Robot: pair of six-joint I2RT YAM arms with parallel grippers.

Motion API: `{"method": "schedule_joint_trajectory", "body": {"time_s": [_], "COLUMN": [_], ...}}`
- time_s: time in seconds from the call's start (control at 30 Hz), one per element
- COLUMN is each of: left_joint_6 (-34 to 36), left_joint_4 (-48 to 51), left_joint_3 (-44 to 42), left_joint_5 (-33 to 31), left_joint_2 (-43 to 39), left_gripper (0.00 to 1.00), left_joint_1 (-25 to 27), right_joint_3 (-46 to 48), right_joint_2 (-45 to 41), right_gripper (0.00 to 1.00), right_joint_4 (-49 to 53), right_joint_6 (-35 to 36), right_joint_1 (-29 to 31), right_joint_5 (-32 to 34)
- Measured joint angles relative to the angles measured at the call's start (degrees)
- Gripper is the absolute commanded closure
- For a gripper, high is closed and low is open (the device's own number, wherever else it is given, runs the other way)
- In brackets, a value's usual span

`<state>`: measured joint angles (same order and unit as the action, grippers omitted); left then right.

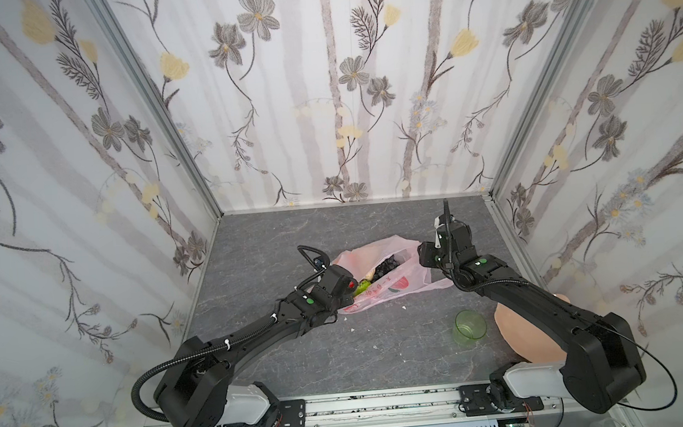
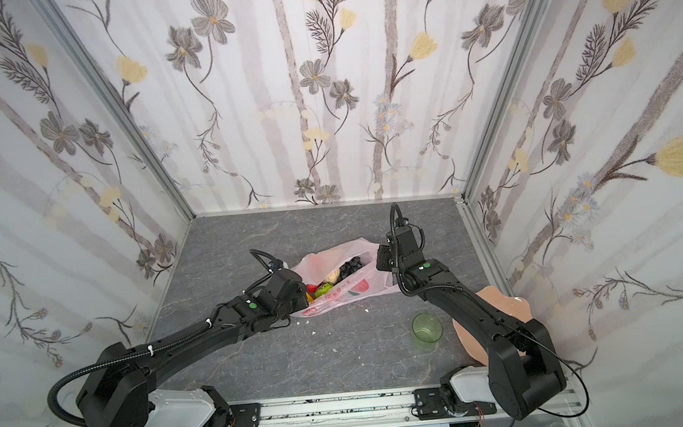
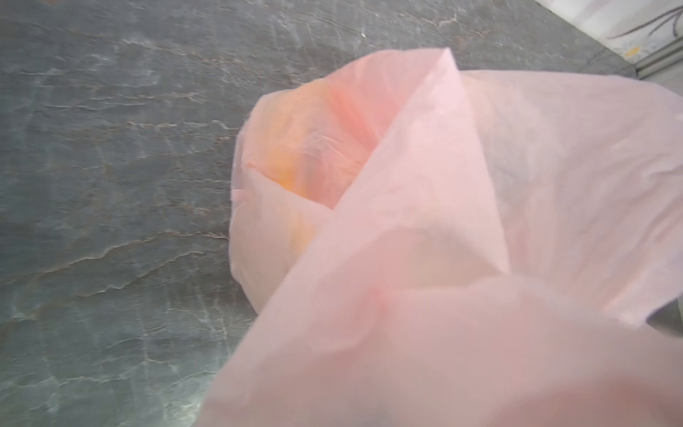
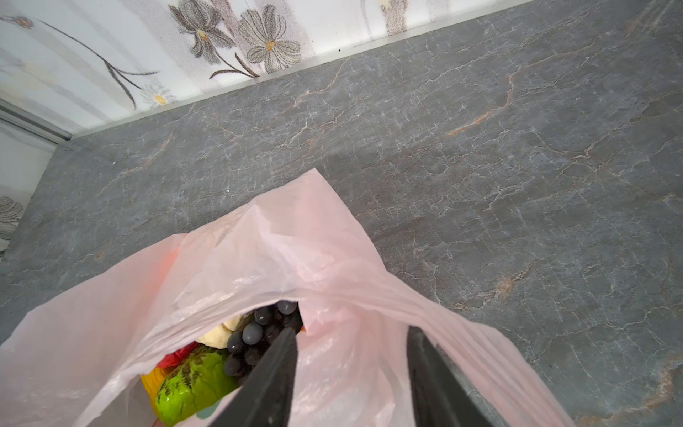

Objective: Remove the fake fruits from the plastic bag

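Step in hand looks like opening the mouth, no fruit out yet. Plastic bag [image 1: 391,285] lies mid-table [image 1: 342,356], with the grape bunch [image 4: 255,340] and green bumpy fruit [image 4: 192,380] showing inside. Left hand [image 1: 350,295] is closed on the bag's left rim, its fingers hidden by film. Right hand [image 4: 353,332] is apart, straddling the rim film. Next, I'd say: right hand into the mouth, onto the grapes, clear of film.

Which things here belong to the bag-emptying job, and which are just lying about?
Job:
bag
inside it: grapes, green fruit, beige piece, red fruit, yellow fruit (the last two mostly hidden)

Lying about:
cup
plate, partly under the right arm
white crumbs
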<state>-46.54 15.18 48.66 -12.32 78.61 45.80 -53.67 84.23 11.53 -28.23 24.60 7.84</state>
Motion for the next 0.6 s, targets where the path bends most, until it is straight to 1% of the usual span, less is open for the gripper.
{"method": "schedule_joint_trajectory", "body": {"time_s": [0.03,0.2,0.3,0.4,0.5,0.53,0.6], "left_joint_6": [0.0,-0.4,-0.5,-0.7,-1.1,-1.4,-1.6], "left_joint_4": [0.0,-0.4,-1.0,-1.5,-2.0,-2.1,-2.7], "left_joint_3": [0.4,2.0,2.5,2.5,2.4,2.2,1.6], "left_joint_5": [0.1,-0.1,0.0,0.1,0.2,0.2,0.3], "left_joint_2": [0.5,2.1,2.6,2.6,2.3,1.9,1.0], "left_gripper": [1.0,1.0,1.0,1.0,1.0,1.0,1.0], "left_joint_1": [0.2,1.1,1.9,2.1,2.1,2.2,2.3], "right_joint_3": [-0.3,0.1,1.9,2.8,2.3,1.8,0.5], "right_joint_2": [-0.6,-5.9,-8.1,-6.0,-1.4,0.5,3.7], "right_gripper": [0.35,0.31,0.29,0.24,0.21,0.18,0.14], "right_joint_4": [0.6,3.8,4.1,4.2,3.8,3.7,3.7], "right_joint_6": [0.3,0.2,-0.2,-1.8,-3.4,-4.1,-5.0], "right_joint_1": [0.0,0.7,2.5,4.7,5.9,6.1,6.1], "right_joint_5": [0.2,3.5,3.3,2.7,1.3,0.7,0.1]}}
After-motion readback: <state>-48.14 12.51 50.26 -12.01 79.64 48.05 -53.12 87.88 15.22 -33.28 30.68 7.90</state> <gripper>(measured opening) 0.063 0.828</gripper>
